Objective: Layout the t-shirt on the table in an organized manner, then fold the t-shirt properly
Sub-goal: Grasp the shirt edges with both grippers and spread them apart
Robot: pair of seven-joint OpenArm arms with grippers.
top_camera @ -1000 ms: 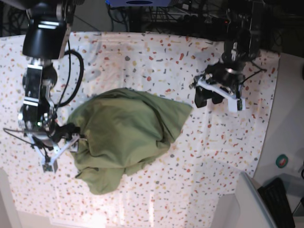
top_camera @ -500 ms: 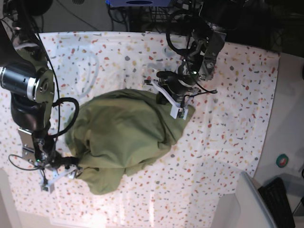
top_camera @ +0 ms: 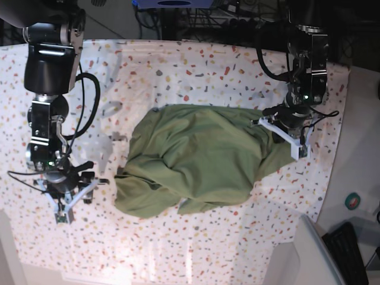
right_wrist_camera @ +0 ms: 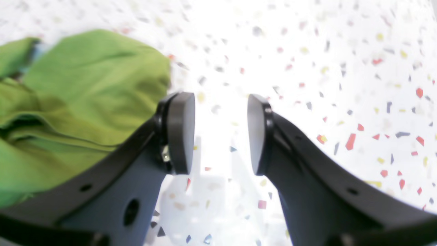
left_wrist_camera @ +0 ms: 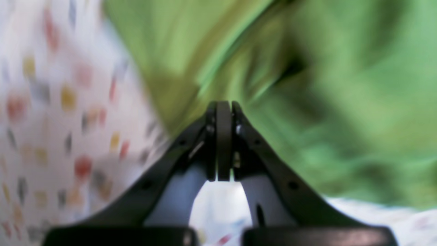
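The t-shirt (top_camera: 199, 157) lies in a crumpled heap near the middle of the bench (top_camera: 178, 65), so the job looks like it has only just begun. I cannot pick out any sleeves, and its edges are bunched and folded over. It needs to be spread out flat first, and after that all the folding is left to do. The left gripper (top_camera: 284, 129) is at the shirt's edge on the side by the plain grey surface, with its arm reaching down from the far side of the bench. Its fingers (left_wrist_camera: 223, 136) are pressed together, seemingly pinching the shirt's edge, though the blur hides any cloth between them. The right gripper (top_camera: 66, 196) hovers over bare bench, apart from the shirt on its other side. Its fingers (right_wrist_camera: 181, 131) are spread and hold nothing.
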